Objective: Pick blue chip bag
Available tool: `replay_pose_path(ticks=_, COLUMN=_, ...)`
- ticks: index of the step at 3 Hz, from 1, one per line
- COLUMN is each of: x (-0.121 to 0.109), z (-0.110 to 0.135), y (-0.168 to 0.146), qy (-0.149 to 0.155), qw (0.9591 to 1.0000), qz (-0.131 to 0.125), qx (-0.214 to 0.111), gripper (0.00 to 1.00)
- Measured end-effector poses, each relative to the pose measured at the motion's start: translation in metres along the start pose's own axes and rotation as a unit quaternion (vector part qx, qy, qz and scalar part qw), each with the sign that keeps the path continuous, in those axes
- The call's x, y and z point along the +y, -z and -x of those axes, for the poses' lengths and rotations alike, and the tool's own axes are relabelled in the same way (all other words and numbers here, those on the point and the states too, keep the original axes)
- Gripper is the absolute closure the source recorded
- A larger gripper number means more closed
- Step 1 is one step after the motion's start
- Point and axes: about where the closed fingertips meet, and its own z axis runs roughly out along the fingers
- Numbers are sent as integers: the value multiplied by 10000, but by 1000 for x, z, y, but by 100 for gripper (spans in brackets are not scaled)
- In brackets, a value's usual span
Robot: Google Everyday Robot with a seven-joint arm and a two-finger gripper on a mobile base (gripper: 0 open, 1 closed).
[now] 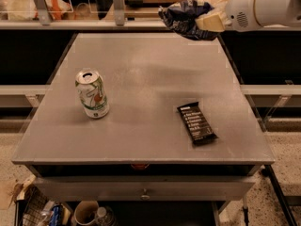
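near edge: black bar wrapper lies flat on the table, right of centre. can stands upright on the left. both are well apart from the action. far right: blue chip bag hangs in the air, clear of the tabletop. my read: the pick is nearly done, so keep the squeeze firm and move smoothly, since crumpled foil slips. gripper is clamped tight on the bag's right side and touches nothing else.

The tabletop carried a can and a black wrapper, perhaps a bar; the end effector held the blue chip bag above its far edge.
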Motion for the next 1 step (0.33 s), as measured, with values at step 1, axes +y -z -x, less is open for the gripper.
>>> replay_pose_path(ticks=1, x=0, z=0, y=0, qy=0, qw=10000, qz=1, qx=0, gripper=100)
